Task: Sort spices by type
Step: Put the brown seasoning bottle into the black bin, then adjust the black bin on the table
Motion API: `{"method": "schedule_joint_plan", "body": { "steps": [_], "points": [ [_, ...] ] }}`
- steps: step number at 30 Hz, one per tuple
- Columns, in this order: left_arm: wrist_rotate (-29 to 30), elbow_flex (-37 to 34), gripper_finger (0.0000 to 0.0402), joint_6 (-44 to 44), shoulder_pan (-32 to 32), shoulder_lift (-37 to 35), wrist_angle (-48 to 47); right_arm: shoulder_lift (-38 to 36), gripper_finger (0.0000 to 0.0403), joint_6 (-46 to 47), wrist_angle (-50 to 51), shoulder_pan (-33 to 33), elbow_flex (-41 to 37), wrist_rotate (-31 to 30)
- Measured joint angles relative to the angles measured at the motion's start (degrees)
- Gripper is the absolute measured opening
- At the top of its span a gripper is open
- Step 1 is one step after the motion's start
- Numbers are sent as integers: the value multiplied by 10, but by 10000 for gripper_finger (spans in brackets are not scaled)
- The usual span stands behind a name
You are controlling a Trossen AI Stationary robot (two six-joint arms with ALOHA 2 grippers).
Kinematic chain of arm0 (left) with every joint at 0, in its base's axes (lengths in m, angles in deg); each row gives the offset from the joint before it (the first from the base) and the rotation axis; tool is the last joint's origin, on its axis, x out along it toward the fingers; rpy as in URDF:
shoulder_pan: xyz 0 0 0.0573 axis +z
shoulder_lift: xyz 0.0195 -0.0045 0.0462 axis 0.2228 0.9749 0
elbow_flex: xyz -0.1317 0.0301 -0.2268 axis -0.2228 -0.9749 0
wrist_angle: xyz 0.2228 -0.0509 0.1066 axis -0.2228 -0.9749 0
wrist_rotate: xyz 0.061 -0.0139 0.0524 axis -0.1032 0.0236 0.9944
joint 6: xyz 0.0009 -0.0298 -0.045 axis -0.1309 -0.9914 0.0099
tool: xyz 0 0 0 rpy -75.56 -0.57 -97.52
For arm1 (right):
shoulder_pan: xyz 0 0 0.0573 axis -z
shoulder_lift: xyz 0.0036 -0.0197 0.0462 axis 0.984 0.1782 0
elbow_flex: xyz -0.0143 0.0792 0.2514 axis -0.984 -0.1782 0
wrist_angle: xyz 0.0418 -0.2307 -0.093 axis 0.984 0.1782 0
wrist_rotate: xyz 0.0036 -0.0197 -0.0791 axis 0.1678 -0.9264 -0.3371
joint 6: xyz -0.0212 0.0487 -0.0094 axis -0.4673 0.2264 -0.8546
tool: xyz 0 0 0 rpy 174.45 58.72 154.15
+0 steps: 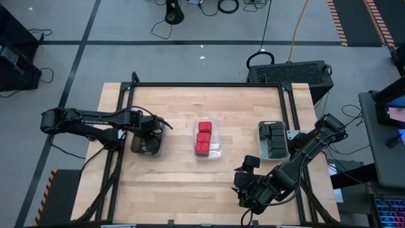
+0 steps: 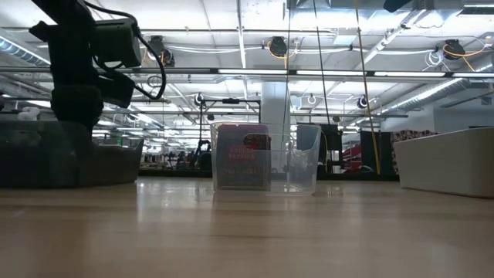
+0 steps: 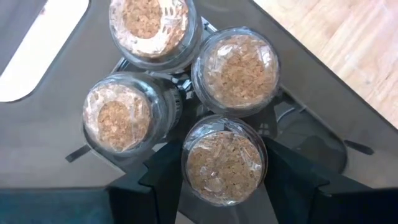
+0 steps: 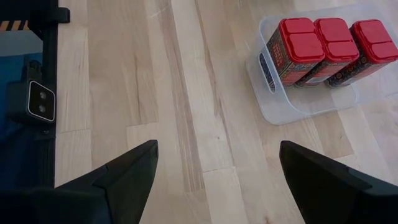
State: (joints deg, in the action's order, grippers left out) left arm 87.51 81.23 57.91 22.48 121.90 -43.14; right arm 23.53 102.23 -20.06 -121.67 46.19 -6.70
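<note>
Four round brownish jars with cork tops stand in a grey tray (image 1: 140,148) at the table's left. My left gripper (image 3: 224,171) hangs over that tray (image 3: 56,137) and is shut on the jar nearest it (image 3: 224,155); the other three jars (image 3: 236,71) stand close beside that one. Three red boxes (image 1: 204,138) sit in a clear tray (image 1: 218,152) at the table's middle. Black boxes (image 1: 274,138) fill a tray on the right. My right gripper (image 4: 217,168) is open above bare wood near the table's near edge (image 1: 243,190). My left gripper pinches one jar by its sides just below the cork top (image 3: 186,168), one finger (image 3: 163,180) on each side. The fingers come from above, pointing down. The jar is upright, level with its neighbours in the grey tray; its base is hidden.
Bare wood lies between the three trays and along the near side (image 1: 183,190). In the low view the clear tray (image 2: 305,166) stands mid-table, the grey tray (image 2: 69,162) on the left and a pale tray (image 2: 448,162) on the right. A black metal frame (image 1: 209,85) borders the table.
</note>
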Motion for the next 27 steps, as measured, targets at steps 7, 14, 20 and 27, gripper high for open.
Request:
{"method": "schedule_joint_plan", "body": {
  "steps": [7,14,20,27],
  "points": [
    [-8,0,216,1,0,0,1,0,318,0,0,0,0,0],
    [-9,0,245,1,0,0,3,0,318,0,0,0,0,0],
    [-11,13,246,2,0,-1,-10,0,318,0,0,0,0,0],
    [-12,56,246,6,0,-23,-41,0,318,-3,0,8,0,0]
  ]
}}
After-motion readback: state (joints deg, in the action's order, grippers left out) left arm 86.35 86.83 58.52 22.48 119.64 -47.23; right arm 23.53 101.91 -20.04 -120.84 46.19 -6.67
